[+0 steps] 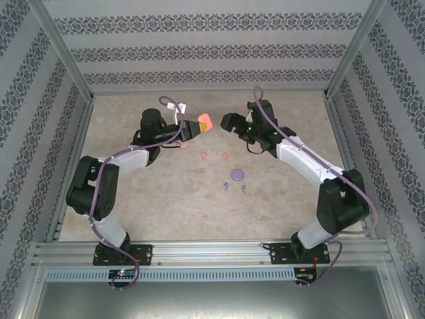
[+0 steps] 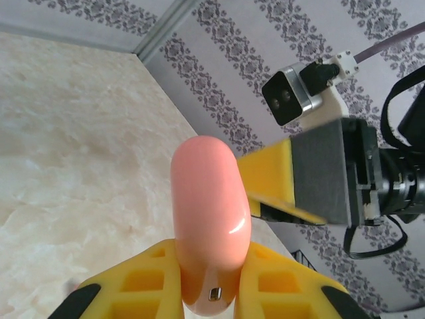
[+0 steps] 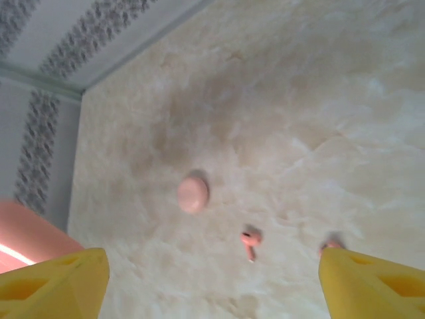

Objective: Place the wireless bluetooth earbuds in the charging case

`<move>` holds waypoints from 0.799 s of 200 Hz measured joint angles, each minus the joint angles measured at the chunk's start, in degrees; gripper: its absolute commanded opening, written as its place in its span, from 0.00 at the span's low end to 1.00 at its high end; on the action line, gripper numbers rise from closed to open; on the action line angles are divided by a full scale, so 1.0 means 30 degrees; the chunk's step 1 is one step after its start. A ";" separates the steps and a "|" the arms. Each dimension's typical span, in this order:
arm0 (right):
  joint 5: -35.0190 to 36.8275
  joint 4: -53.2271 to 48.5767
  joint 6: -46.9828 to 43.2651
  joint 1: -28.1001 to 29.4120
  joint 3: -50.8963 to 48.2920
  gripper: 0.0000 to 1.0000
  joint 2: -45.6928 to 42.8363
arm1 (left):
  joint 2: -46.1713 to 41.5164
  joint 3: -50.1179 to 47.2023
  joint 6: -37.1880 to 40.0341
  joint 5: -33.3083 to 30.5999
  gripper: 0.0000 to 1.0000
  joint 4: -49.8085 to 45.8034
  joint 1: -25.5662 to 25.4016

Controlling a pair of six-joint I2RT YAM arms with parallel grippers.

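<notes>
Pinches the salmon-pink charging case (image 2: 211, 219) by its base in the closed left gripper (image 2: 209, 282), long axis crosswise to the wide-open, empty right gripper (image 3: 216, 286), with the pink earbuds (image 3: 250, 243) loose on the table (image 3: 299, 100) below, between both arms.

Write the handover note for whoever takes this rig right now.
Left gripper: shut on the pink case, held off the table.
Right gripper: open, empty, close to that case.
Loose on the table: two pink earbuds, a round pink piece, the purple case with two purple earbuds beside it.
Done: pink case picked up.
Left: every earbud to be seated; the held case looks shut.
</notes>
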 measured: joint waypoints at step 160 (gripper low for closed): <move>-0.5974 0.3024 -0.4976 -0.0066 -0.0408 0.74 0.0087 | -0.0707 0.1545 0.1734 0.3366 0.00 -0.3905 0.0036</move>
